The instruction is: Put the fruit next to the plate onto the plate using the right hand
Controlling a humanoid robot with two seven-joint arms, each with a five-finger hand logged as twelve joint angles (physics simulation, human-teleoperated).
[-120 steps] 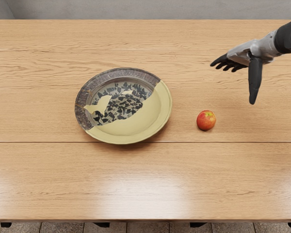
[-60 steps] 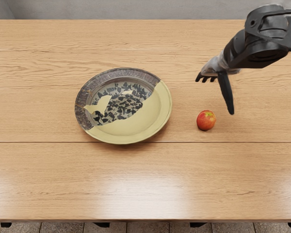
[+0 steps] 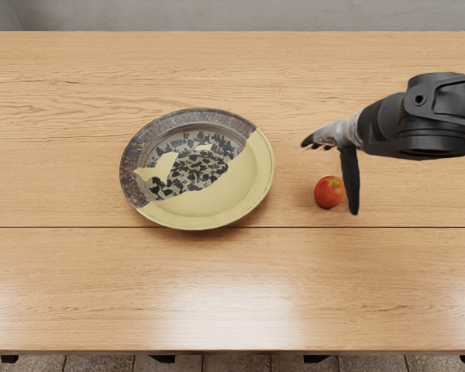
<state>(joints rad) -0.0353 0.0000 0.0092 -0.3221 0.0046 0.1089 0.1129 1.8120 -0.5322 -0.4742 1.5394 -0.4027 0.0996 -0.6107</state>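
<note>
The apple (image 3: 329, 192) sat on the bare table (image 3: 232, 287), to the right of the plate (image 3: 266, 166) and apart from its rim, slightly nearer than the plate's middle. Nothing was holding it, and it rested on the wood alone.

The right hand (image 3: 337, 136) hung over the spot just beyond the apple, at the end of the right arm (image 3: 426, 116), which reached in from the right edge. The hand was wide open and empty. Its fingers (image 3: 310, 143) were stretched to the left and its thumb (image 3: 350, 186) pointed straight down, just beside the apple's right side. Whether the thumb touched the fruit could not be told.

This pose looked like a set-up for a grasp. With the thumb on the right and the fingers reaching over toward the left, the apple lay in the gap they could close on. The plate lay to the left, so the carry would run leftward over a short stretch of table.

The apple was nearly round, with no clear long axis. No stem showed, so which way it pointed could not be told. A paler yellow patch faced up and to the right.

The left arm was out of view.
</note>
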